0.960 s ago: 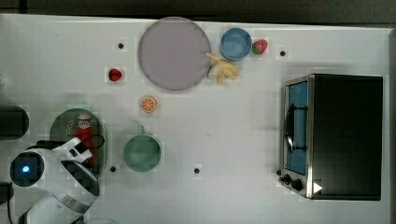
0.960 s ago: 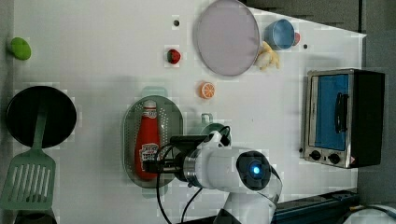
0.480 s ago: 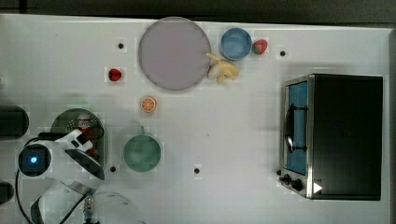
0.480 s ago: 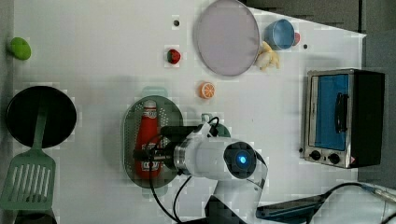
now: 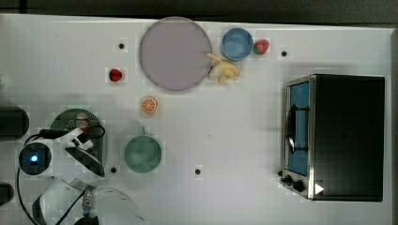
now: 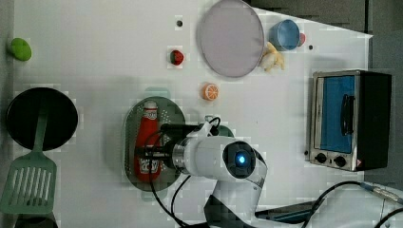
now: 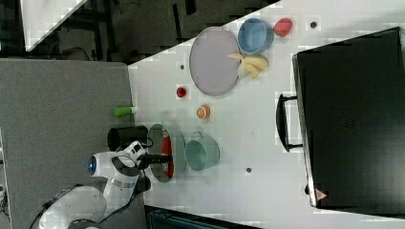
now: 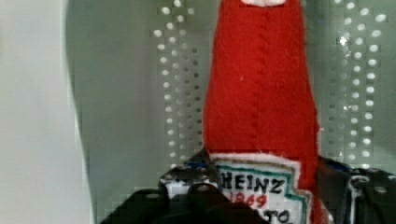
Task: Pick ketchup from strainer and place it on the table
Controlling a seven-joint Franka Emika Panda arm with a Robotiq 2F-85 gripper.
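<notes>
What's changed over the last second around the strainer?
The arm has come down over the strainer, and the tool now straddles the ketchup at its label; it has just closed and grips the bottle. The ketchup lies in the strainer as before, cap toward the left view's top. The teal cup, plate and toaster oven have not moved.

arm (image 6: 223, 161): bent low | end effector (image 6: 151, 153): pointing down, fingers either side of bottle

ketchup (image 6: 148, 140) in strainer (image 6: 130, 142), cup (image 5: 143, 154) beside it on table (image 5: 234, 126)
</notes>
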